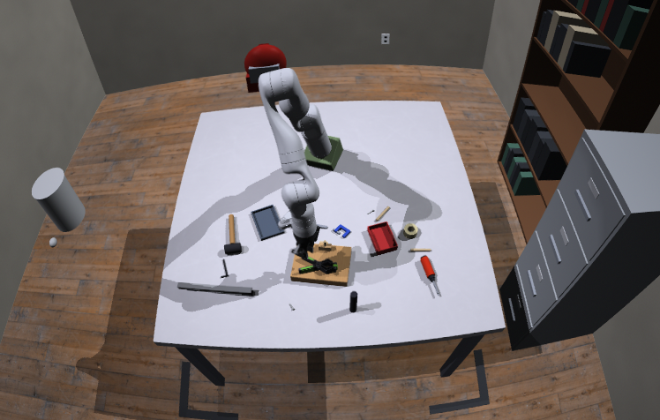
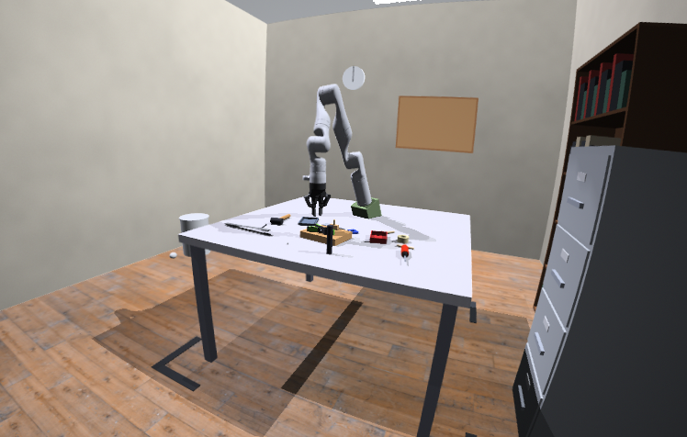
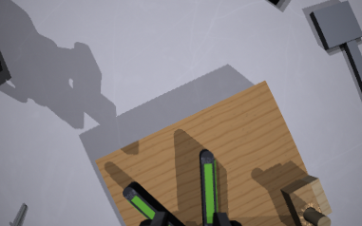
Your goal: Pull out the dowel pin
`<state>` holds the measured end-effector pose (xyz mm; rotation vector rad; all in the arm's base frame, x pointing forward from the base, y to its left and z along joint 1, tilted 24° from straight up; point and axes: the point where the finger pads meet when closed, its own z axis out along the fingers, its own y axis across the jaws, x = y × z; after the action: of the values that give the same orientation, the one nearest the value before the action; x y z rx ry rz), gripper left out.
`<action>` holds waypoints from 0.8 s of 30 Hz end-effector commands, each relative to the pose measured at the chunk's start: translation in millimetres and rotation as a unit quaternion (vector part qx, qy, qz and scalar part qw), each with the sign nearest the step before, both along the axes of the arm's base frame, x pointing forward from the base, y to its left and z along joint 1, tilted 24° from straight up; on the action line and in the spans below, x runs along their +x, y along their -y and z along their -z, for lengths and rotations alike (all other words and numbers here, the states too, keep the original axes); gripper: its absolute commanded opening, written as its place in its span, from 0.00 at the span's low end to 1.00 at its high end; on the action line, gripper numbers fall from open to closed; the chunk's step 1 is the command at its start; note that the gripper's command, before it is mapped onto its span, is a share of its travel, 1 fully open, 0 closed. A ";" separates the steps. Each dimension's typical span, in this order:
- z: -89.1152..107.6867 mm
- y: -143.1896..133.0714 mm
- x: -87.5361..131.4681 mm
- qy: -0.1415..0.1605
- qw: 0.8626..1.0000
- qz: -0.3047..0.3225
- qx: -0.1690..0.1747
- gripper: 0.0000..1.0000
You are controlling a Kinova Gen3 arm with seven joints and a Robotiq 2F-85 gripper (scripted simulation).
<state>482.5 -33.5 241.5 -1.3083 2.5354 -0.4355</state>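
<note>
The spring clamp (image 1: 326,266) (image 3: 209,185) with green-striped handles lies on the wooden bench board (image 1: 343,273) (image 2: 343,237) (image 3: 246,119). My gripper (image 1: 303,254) (image 2: 317,213) (image 3: 190,220) points down above the clamp's handles, fingers partly open with nothing held. The small block (image 3: 304,192) is on the board near its back edge, its dowel pin (image 3: 317,217) standing up from it. A paler strip at the block's side may be the stop. I cannot tell whether anything loose lies between them. The clamp is apart from the block; its jaws are out of the wrist view.
A blue clamp-shaped piece (image 1: 343,228) and a red tray (image 1: 382,237) are behind and right of the board. A dark tray (image 1: 267,222) and a mallet (image 1: 232,235) are left. A black cylinder (image 1: 353,302) (image 2: 329,240) stands in front; a screwdriver (image 1: 427,267) lies right.
</note>
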 end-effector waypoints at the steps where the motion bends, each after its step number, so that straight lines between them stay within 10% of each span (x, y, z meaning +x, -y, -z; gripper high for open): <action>1: -1.0 0.0 0.3 -0.002 1.000 -0.021 -0.007 0.34; 24: -2.2 1.1 0.7 -0.014 0.990 -0.130 -0.050 0.34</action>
<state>482.9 -34.5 242.8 -1.6393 2.3635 -0.4920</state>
